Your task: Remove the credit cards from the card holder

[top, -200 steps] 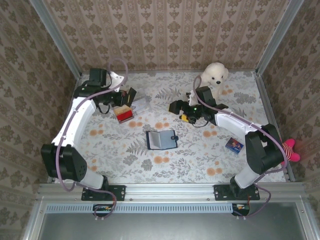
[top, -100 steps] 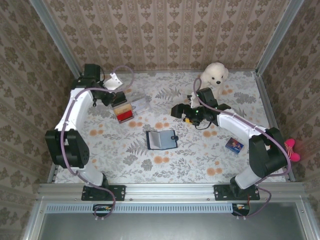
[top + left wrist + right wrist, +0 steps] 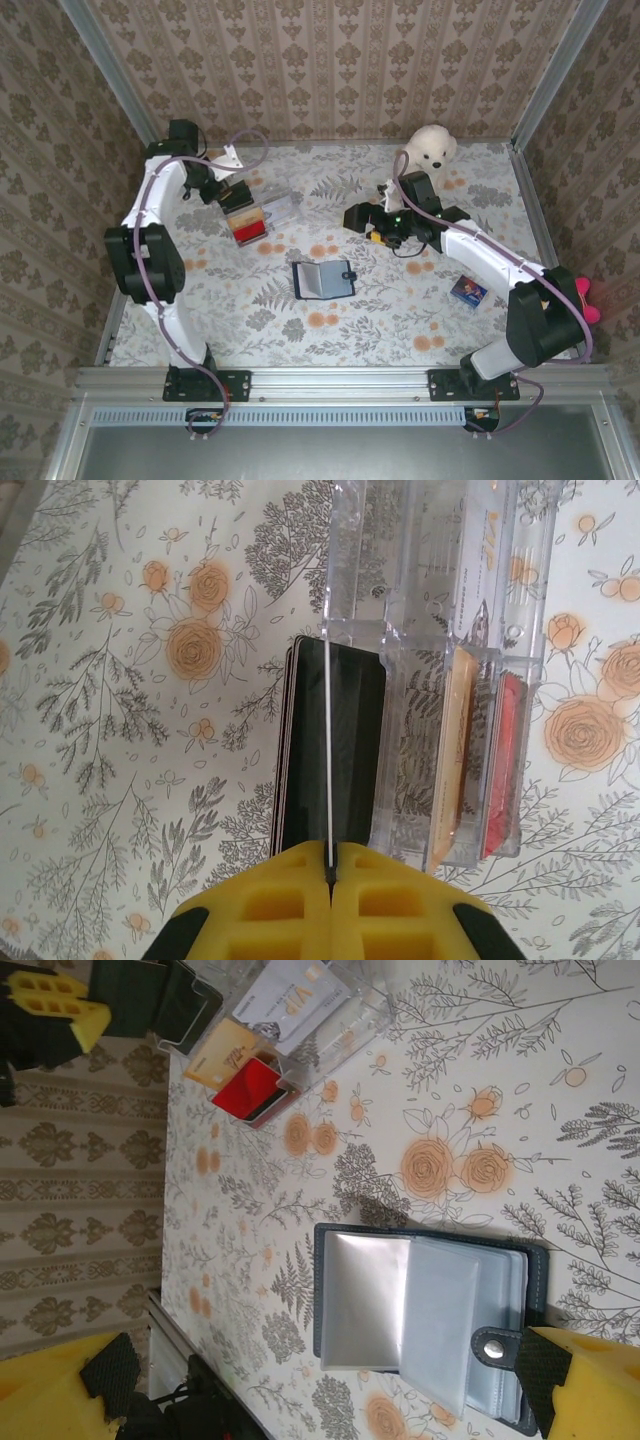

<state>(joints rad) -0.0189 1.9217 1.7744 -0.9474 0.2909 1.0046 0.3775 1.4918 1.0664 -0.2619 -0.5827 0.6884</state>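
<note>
Though open flat, card holder [image 3: 323, 279] crosswise, clasp tab [image 3: 349, 277] rightward.

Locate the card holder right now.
In the top view the card holder lies open near the middle of the table, front-right of the clear box and left of the blue packet.

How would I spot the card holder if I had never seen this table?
Look at the middle of the flowery table. The card holder lies open there like a tiny book. It is dark blue with grey pockets and a small clasp tab, unlike the clear box farther back on the left or the little printed packet on the right.
</note>
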